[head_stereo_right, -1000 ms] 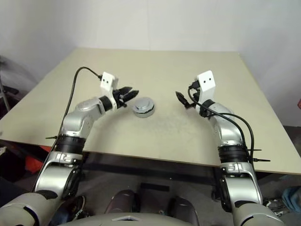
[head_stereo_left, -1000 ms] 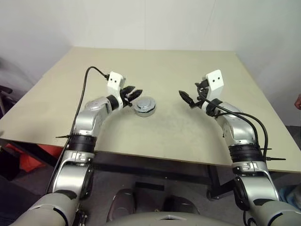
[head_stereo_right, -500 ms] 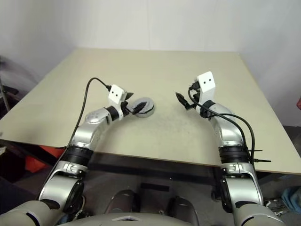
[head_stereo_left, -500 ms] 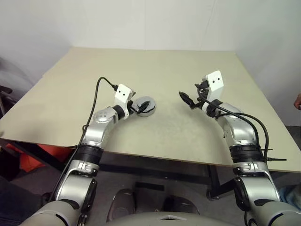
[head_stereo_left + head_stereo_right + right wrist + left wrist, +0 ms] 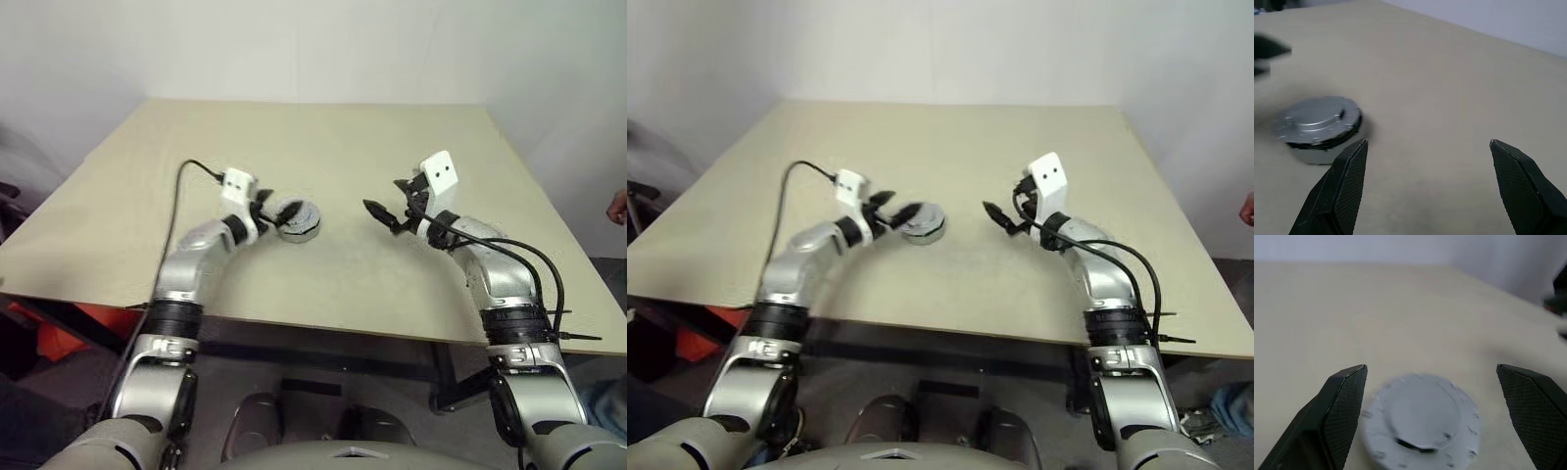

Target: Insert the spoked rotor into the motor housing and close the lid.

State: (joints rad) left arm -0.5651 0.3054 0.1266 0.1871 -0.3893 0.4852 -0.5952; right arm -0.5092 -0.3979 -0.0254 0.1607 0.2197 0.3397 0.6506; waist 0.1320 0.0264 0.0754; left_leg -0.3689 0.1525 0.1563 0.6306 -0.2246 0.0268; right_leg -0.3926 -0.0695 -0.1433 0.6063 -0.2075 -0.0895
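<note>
**Lid on housing, both grippers open and empty**

No brand, label or readable writing is seen anywhere; only small light tick marks are made out round the lid's [image 5: 1418,423] rim, plus a dark notch near its edge.

The housing [image 5: 297,221] is seen on the beige worktop [image 5: 323,147], left of centre, w/ the lid seated flat on top. In the right wrist view a dark seam is shown between lid and silver body. The rotor can't be made out, so its place can't be told.

L gripper [image 5: 277,209] is held just beside the housing, on its left side, fingers [image 5: 1344,406] spread wide to either side of the lid w/o touching it. Nothing is gripped.

R gripper [image 5: 388,209] is held well apart from the housing, to its right, pointed toward it, jaws spread fully. Nothing is held. The worktop lies below both.

Vs. earlier frames: 1 s ago the L gripper was narrower and a bit further left of the housing; half a sec ago it was pushed in against the housing; by now it has been opened wide and drawn slightly back left. R gripper has been shifted a little toward centre, opening unchanged. Housing and lid have stayed in the same spot.

A person's hand [image 5: 617,207] is glimpsed at the far right edge.
</note>
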